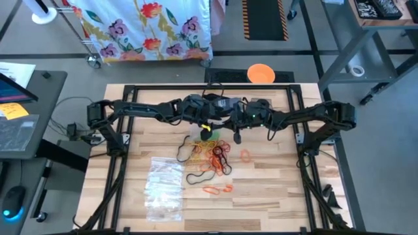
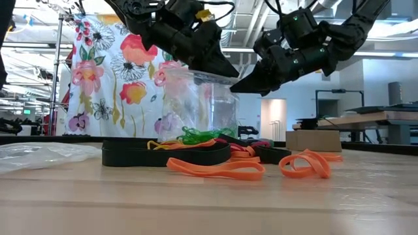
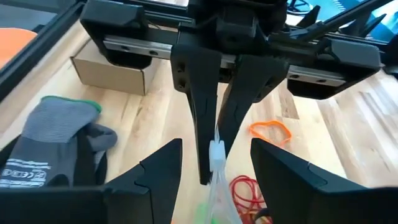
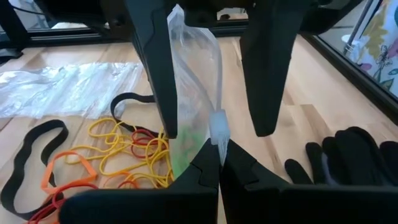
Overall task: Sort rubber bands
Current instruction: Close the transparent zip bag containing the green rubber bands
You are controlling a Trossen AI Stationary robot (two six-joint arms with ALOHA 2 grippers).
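Beyond the wooden desk (image 1: 274,189) hangs a flowered cloth (image 2: 98,78), and a stack of clear bags (image 1: 162,186) lies at the desk's left. At mid-desk the left hand (image 2: 219,65) is spread open beside the top of a clear bag (image 2: 199,104), while the right hand (image 4: 219,163) is clenched on its zip edge, so the bag may twist or slip. Its green bands could then spill onto the rubber bands (image 1: 212,156) heaped below.

A light wooden desk (image 1: 274,196) stands on a grey floor (image 1: 59,39), with a flowered cloth (image 1: 147,26) hanging behind it, an orange disc (image 1: 260,72) beside a black mat (image 1: 264,18), and a side table (image 1: 39,111) alongside
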